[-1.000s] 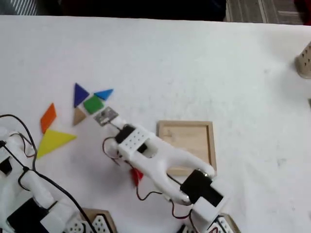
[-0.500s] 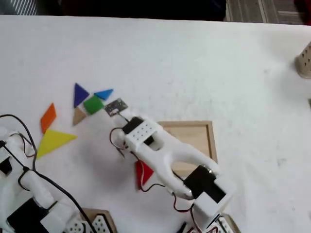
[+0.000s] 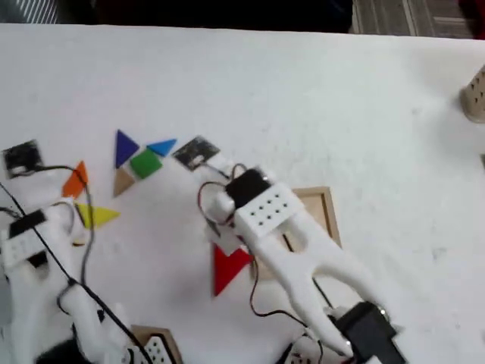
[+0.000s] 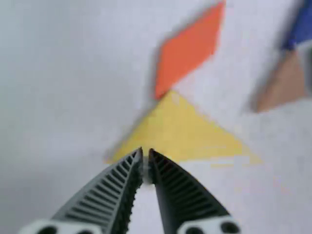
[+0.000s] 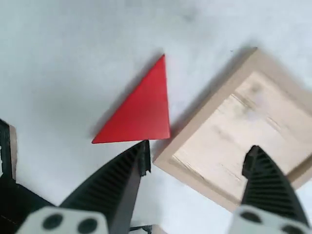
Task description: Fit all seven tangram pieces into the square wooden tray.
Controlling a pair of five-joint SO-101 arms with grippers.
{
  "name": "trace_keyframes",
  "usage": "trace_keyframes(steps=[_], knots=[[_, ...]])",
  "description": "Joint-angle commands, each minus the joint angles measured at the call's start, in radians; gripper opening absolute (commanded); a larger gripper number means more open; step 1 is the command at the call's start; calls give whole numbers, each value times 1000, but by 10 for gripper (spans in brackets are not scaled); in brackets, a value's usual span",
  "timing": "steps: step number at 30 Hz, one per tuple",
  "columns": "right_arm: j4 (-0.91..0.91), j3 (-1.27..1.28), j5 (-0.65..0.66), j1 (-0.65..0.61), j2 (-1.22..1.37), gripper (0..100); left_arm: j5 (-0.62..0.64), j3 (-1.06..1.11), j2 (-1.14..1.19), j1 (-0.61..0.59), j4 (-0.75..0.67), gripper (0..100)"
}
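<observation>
Finds right gripper [image 5: 197, 151] jaws apart astride tray [image 5: 209, 105] rim, left gripper [image 4: 145, 153] jaws together; risks wedging red triangle [image 5: 144, 114] against rim.

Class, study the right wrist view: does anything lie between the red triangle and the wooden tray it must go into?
Nothing visible does. The red triangle lies flat on the table right beside the wooden tray. Only the tray's own raised rim separates them, and its visible floor is bare. The right gripper hangs open above that rim.

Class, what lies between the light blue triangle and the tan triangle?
The green square lies between them, in the high view.
</observation>
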Motion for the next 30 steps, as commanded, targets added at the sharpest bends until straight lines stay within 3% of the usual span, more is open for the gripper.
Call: trace_keyframes(steps=[1,5,9,13,19,27,30], knots=[[73,-8,38,147,-113,308,-18,46,-383,300,219,125],[133,72,172,383,-255,308,-18,120,-687,636,338,216],[101,262,269,602,-389,308,6,133,-734,797,336,234],[-13,408,364,792,-449,308,32,91,-558,932,321,237],[-139,546,410,906,-456,292,51,-86,-153,1112,304,235],[-305,666,410,1092,-458,220,180,-158,186,1224,94,242],[-325,678,410,1112,-449,220,259,-158,229,1216,87,321]])
